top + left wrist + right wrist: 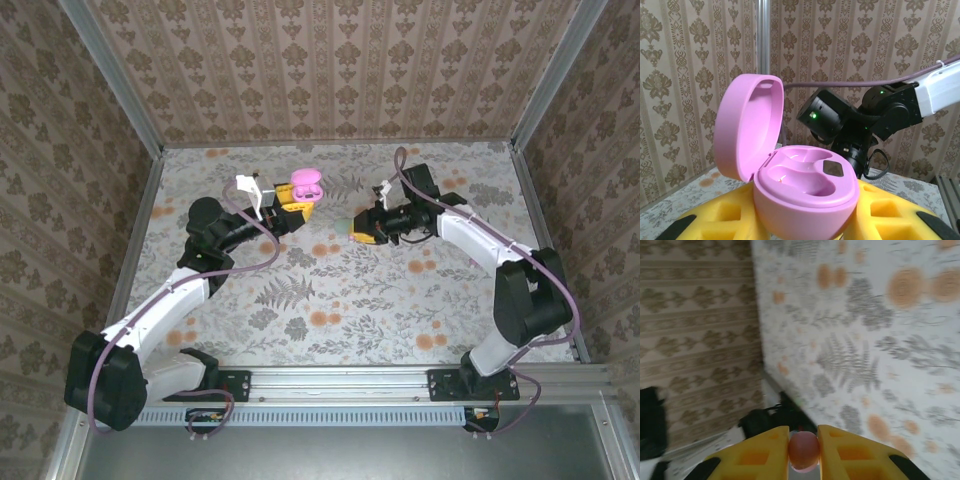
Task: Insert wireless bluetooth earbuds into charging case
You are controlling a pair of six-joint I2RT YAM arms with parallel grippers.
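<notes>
A pink charging case (805,187) stands with its lid (747,125) hinged up and back, and both of its wells are bare. My left gripper (805,222) is shut on the case's body, with yellow fingers (715,220) on either side. From above, the case (306,186) sits at the back middle, past the left gripper (293,212). A small pale green earbud with a pink tip (804,449) is pinched between the yellow pads of my right gripper (804,452). That right gripper (358,228) hangs over the table just right of the case and points toward it. Behind the case, the right arm's wrist (840,120) faces it.
The floral tabletop (340,300) lies between the two arms. Patterned walls with metal corner posts (110,75) close in the back and sides. A metal rail (340,385) runs along the near edge at the arm bases.
</notes>
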